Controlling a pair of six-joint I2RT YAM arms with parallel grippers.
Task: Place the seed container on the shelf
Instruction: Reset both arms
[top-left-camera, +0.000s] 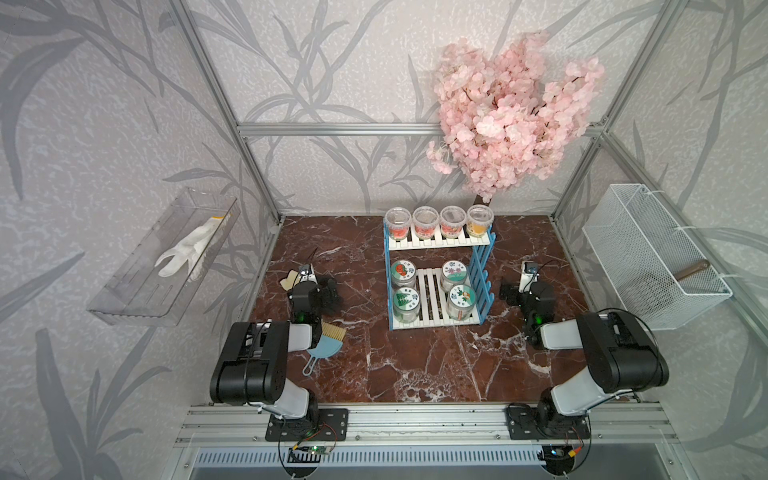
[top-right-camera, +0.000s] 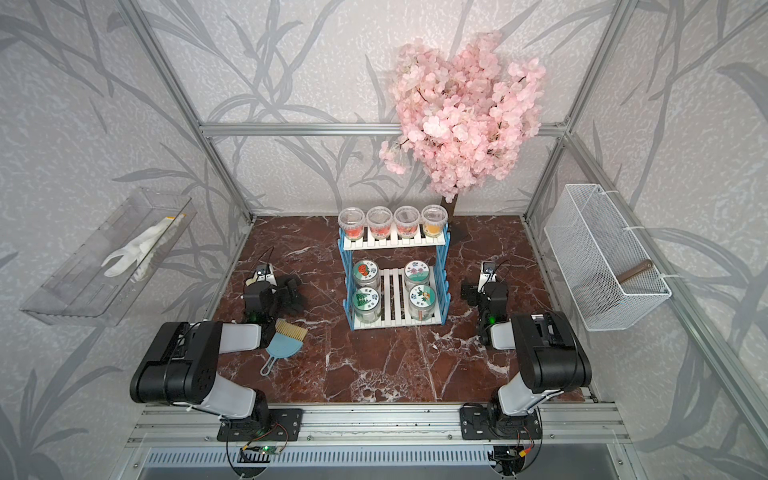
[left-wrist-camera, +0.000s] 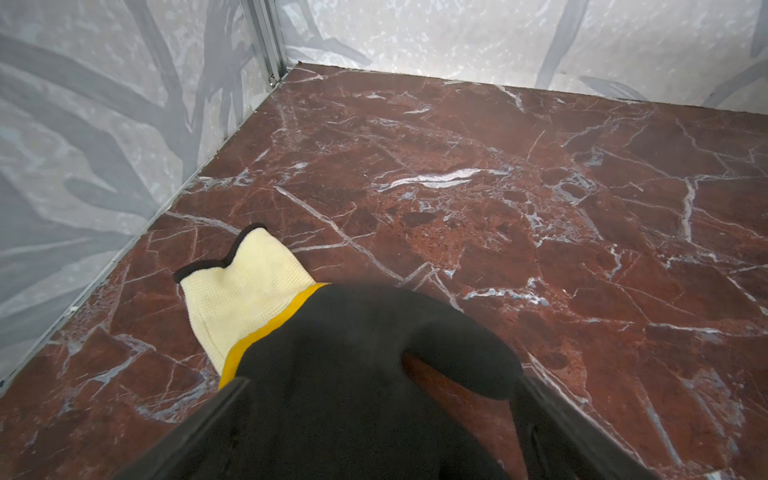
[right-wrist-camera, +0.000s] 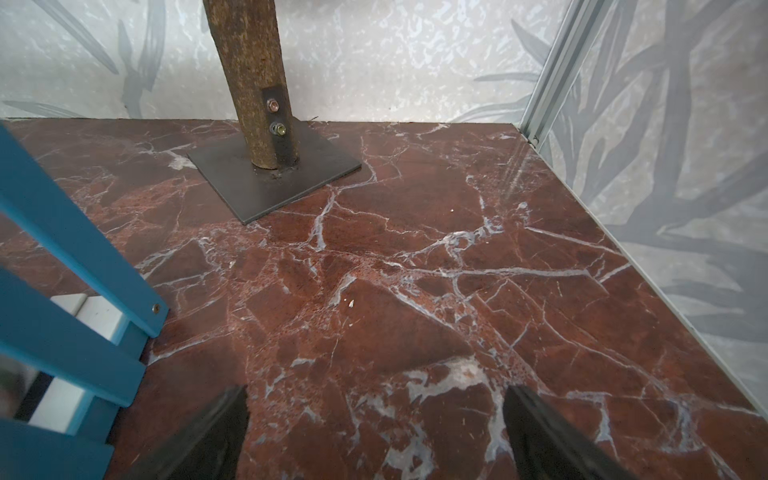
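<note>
The shelf (top-left-camera: 430, 291) (top-right-camera: 395, 295) stands mid-table, with blue ladder sides and white slatted boards. Several seed containers (top-left-camera: 405, 301), glass jars with plant pictures on their lids, stand on its lower board. Several clear lidded cups (top-left-camera: 424, 220) line the top board. My left gripper (top-left-camera: 309, 282) (left-wrist-camera: 382, 379) is open at the table's left, its fingers either side of a black glove (left-wrist-camera: 353, 353) with a cream cuff. My right gripper (top-left-camera: 524, 282) (right-wrist-camera: 376, 390) is open just right of the shelf, bare table between its fingers. The shelf's blue side frame (right-wrist-camera: 62, 249) is close beside it.
A blue dustpan with a brush (top-left-camera: 324, 345) lies by the left arm. A pink blossom tree (top-left-camera: 511, 112) stands behind the shelf on a metal plate (right-wrist-camera: 282, 178). A clear wall tray (top-left-camera: 137, 291) holds a white glove (top-left-camera: 187, 253). A wire-mesh basket (top-left-camera: 648, 257) hangs on the right.
</note>
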